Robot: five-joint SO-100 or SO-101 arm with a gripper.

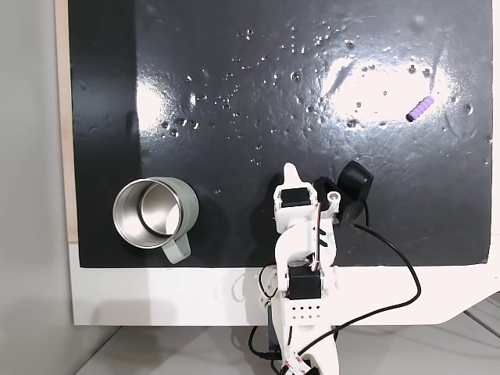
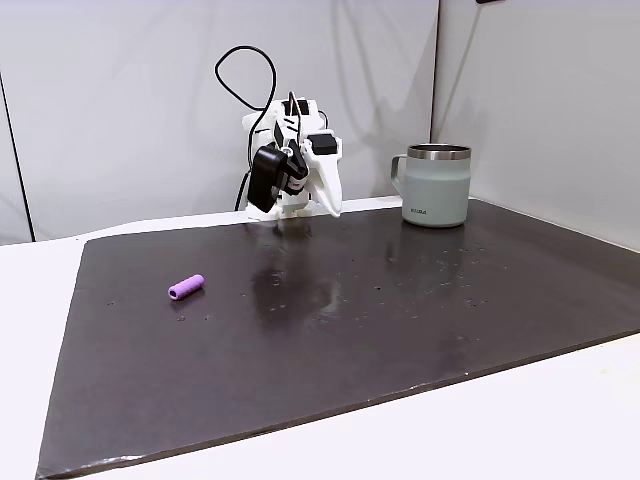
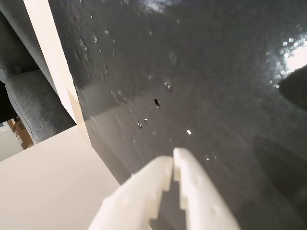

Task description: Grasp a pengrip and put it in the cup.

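Observation:
The light-purple pengrip (image 1: 422,108) lies on the black mat at the upper right in a fixed view, and at the left (image 2: 186,288) in the other fixed view. The cup (image 1: 153,212), a steel mug with a pale grey-green wall, stands upright at the lower left; in the other fixed view the cup (image 2: 437,186) is at the far right. My white gripper (image 1: 290,170) sits folded near the arm's base, between the two and far from both. In the wrist view the gripper (image 3: 173,160) has its fingers touching, shut on nothing.
The black mat (image 1: 234,94) covers most of the white table (image 1: 156,293), with small specks and glare across it. A black cable (image 1: 391,301) loops beside the arm's base. Walls stand close behind the table.

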